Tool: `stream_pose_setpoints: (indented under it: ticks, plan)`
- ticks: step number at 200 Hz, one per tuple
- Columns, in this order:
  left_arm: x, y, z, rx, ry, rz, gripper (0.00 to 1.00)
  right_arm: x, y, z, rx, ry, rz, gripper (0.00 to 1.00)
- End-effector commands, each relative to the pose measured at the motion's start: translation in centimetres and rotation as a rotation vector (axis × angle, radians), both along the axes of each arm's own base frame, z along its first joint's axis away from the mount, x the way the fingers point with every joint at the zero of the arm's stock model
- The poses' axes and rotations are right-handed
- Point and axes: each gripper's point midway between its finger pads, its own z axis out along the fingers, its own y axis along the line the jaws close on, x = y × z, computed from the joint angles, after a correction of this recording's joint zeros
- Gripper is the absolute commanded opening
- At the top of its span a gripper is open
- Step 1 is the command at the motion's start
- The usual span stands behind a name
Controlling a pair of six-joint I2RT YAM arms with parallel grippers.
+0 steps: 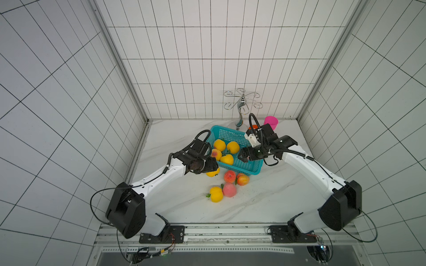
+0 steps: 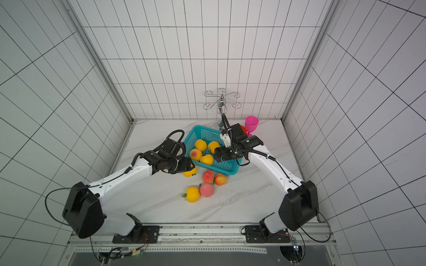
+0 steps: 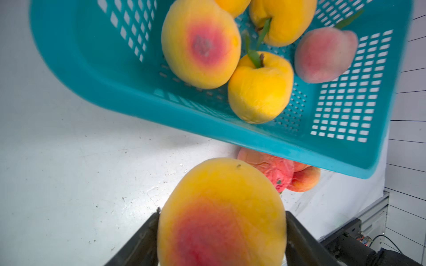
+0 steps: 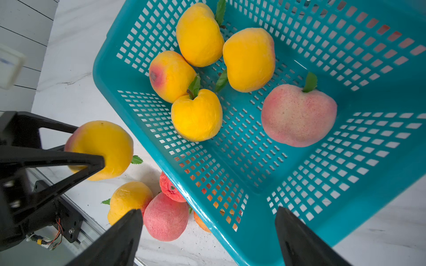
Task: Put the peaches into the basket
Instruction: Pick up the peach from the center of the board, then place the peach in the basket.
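Observation:
My left gripper (image 3: 222,212) is shut on a yellow-orange peach (image 3: 221,182) with a red blush, held just above the table beside the near-left side of the teal basket (image 1: 244,169). In a top view this held peach (image 1: 213,173) peeks out under the gripper (image 1: 211,169). Several peaches lie in the basket: yellow ones (image 1: 219,145) and a pink one (image 4: 298,115). My right gripper (image 4: 207,210) hangs open and empty over the basket's near-right part (image 4: 108,69). On the table in front lie a red peach (image 1: 229,176), an orange-red peach (image 1: 242,179), a pink peach (image 1: 229,190) and a yellow peach (image 1: 216,194).
A pink goblet (image 1: 271,122), an orange bowl (image 1: 252,127) and a chrome wire rack (image 1: 242,101) stand behind the basket by the back wall. Tiled walls close the table on three sides.

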Motion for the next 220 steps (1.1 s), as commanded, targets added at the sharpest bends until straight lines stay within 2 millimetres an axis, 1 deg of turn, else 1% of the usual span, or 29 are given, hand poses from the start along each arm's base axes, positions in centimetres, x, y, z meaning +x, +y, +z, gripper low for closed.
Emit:
stream_pose_setpoints:
  ticks: [1, 17, 42, 62, 83, 109, 156, 184, 220]
  plan:
    - [0.3, 0.2, 2.6, 0.017, -0.033, -0.014, 0.74, 0.0, -0.6, 0.7, 0.015, -0.018, -0.002, 0.93]
    - [1.1, -0.3, 4.2, 0.002, -0.06, -0.018, 0.74, 0.3, -0.9, 1.1, 0.023, -0.024, -0.012, 0.93]
    - [2.8, -1.7, 6.6, -0.039, -0.111, -0.024, 0.74, 0.7, -1.3, 1.6, 0.029, -0.035, -0.022, 0.93]
    - [4.3, -2.7, 7.3, -0.046, -0.127, -0.028, 0.74, 0.9, -1.8, 1.7, 0.031, -0.04, -0.033, 0.93]
    - [5.8, -4.0, 7.3, -0.052, -0.125, -0.043, 0.75, 0.9, -2.3, 2.0, 0.032, -0.043, -0.045, 0.94]
    - [7.3, -5.6, 6.9, -0.063, -0.12, -0.065, 0.75, 1.0, -3.1, 2.2, 0.027, -0.049, -0.063, 0.93]
    - [9.3, -8.6, 5.8, -0.074, -0.112, -0.114, 0.75, 1.1, -4.2, 2.4, 0.023, -0.047, -0.091, 0.93]
    - [10.0, -10.2, 4.8, -0.069, -0.102, -0.147, 0.75, 1.0, -4.7, 2.4, 0.016, -0.043, -0.103, 0.93]
    - [9.6, -12.1, 3.2, -0.041, -0.078, -0.203, 0.75, 0.7, -5.7, 2.3, 0.004, -0.04, -0.126, 0.93]
